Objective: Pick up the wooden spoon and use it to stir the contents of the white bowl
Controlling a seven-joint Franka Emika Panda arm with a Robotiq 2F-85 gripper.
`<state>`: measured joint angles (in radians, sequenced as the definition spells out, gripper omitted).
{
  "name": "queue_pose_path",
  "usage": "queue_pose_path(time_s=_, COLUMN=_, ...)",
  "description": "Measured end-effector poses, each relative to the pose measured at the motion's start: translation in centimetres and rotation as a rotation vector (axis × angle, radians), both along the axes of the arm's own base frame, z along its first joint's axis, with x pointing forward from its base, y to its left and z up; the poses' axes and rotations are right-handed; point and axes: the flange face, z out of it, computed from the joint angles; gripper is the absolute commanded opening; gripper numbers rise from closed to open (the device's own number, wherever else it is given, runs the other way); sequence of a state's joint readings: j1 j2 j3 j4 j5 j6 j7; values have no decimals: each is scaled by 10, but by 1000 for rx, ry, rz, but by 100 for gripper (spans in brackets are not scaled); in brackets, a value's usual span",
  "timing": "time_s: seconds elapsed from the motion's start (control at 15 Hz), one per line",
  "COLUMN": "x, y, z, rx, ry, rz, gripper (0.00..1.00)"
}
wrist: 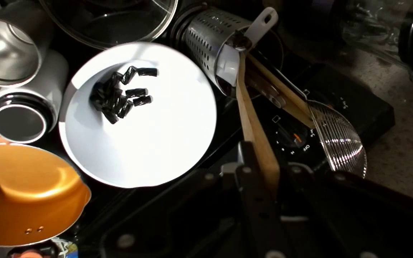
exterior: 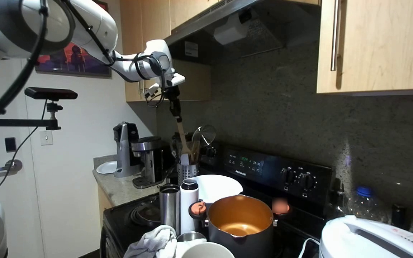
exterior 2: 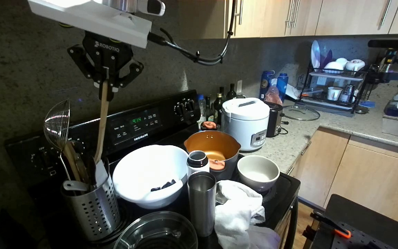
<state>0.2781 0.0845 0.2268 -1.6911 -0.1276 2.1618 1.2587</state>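
Kitchen corner, light wood cabinets (exterior: 375, 43) over a dark mottled wall (exterior: 271, 107), with a crowded black stove (exterior 2: 287, 186) as the work area. Past it, the speckled surface (exterior 2: 282, 148) carries a white rice cooker (exterior 2: 244, 121). Wooden spoon (exterior 2: 102, 121) is in the jaws, pinched narrow near its upper end, slanting down to the mouth of the perforated utensil holder (exterior 2: 92, 211). Can't tell whether the low end is clear of the other utensils (exterior 2: 70, 157). Should handle light, stiff and hard to break; bare wood, so little slip expected. Long lever on a small pinch though: likely to pivot if the tip snags on lifting. Gripping high looks right for stirring. White bowl (wrist: 170, 129) sits just beside the holder, black pieces (wrist: 111, 102) bunched toward one side, so that's where the stirring needs to go. Orange-lined pot (exterior 2: 212, 138) and steel tumbler (exterior 2: 202, 204) are near the bowl.
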Motion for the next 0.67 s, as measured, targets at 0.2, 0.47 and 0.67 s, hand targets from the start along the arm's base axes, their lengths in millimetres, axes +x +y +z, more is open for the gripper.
queue_pose_path(time_s=0.2, x=9, y=9, z=-10, rx=-9, ry=22, rz=24, gripper=5)
queue_pose_path(time_s=0.47, x=24, y=23, z=-37, rx=-16, ry=58, rz=40, gripper=5)
queue_pose_path(time_s=0.67, x=33, y=31, z=-54, rx=-29, ry=90, rz=47, gripper=5)
